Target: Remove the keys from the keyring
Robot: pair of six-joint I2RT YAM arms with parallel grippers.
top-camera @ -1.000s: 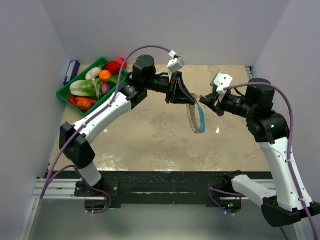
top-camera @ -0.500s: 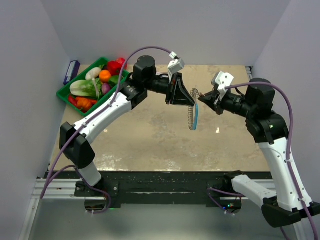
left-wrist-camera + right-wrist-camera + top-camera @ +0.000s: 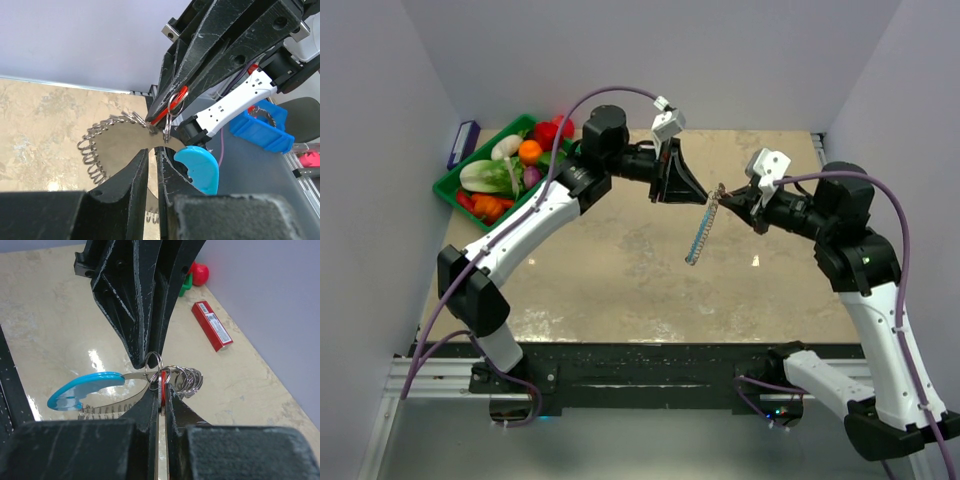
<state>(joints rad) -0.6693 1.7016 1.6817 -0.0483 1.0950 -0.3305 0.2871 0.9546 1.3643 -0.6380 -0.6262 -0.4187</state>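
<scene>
Over the table (image 3: pixel 620 290), left tool (image 3: pixel 703 198) and right tool (image 3: pixel 731 196) meet, keyring (image 3: pixel 700 236) dangling

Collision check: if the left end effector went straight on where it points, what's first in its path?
The keyring, then the red key pinched in the right end effector, nearly tip to tip with the left end effector; depth unclear.

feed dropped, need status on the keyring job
Left gripper shut on keyring, right gripper shut on red key. It hangs midair, keys on. Nothing blocking.
</scene>
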